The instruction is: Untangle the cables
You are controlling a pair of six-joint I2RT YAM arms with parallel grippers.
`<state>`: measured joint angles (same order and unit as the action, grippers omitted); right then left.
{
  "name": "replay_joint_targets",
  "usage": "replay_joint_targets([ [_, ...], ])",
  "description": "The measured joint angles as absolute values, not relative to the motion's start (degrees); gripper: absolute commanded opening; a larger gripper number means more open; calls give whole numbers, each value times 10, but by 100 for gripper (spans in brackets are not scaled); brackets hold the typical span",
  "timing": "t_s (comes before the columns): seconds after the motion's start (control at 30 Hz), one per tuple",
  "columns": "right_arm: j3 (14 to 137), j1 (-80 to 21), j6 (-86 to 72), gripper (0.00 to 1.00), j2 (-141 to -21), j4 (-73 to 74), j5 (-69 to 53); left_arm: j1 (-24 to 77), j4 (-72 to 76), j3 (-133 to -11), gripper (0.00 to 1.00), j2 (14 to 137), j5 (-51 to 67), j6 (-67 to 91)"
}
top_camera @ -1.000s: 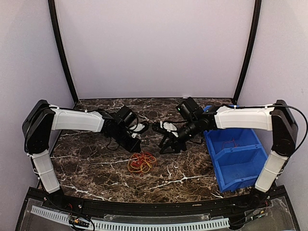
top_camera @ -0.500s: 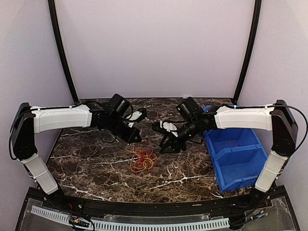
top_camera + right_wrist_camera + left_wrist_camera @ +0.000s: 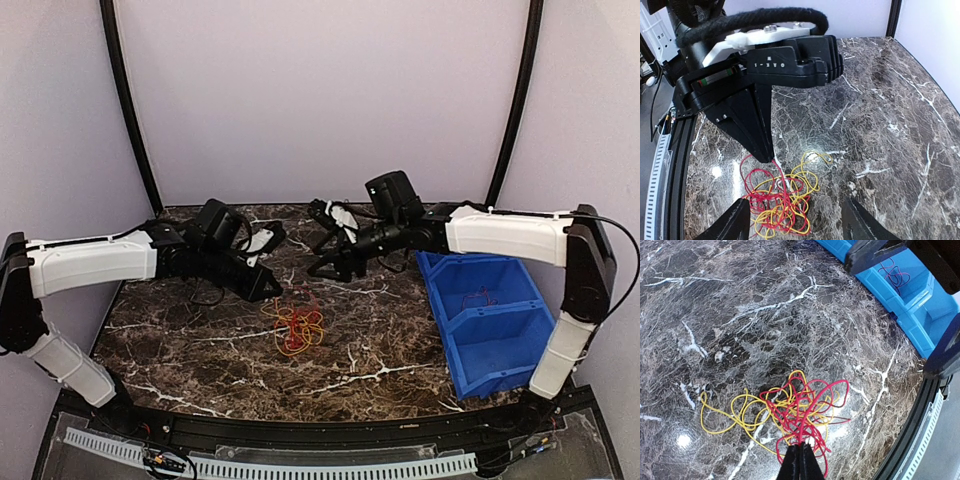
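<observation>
Right pincer [image 3: 799, 220] lifted rearward; cables [image 3: 297, 328] lie well inside the table [image 3: 200, 350] edges.

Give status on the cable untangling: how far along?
Done: one small wire coil lies in the blue plastic bin. In hand: left hand shut on red strands of the knotted red-and-yellow wire bundle; right hand open, empty. Left: separating red from yellow.
</observation>
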<state>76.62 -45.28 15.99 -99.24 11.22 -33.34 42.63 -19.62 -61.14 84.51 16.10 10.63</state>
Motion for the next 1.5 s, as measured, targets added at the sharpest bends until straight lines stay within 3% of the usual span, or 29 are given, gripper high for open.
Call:
replay_joint_targets([
  [0.43,779,-477,88,56,-1110,45,-349,426,-86,-489,0,771,133,175],
  [0.77,808,-499,61,11,-1194,39,-351,426,-45,-477,0,755,133,204],
  [1.13,806,-499,44,9,-1234,21,-351,427,-173,-585,0,594,86,204],
  [1.4,802,-499,38,9,-1265,16,-347,427,-273,-837,0,561,-25,176],
  [1.5,802,-499,38,9,-1265,16,-345,427,-275,-877,0,546,-58,167],
])
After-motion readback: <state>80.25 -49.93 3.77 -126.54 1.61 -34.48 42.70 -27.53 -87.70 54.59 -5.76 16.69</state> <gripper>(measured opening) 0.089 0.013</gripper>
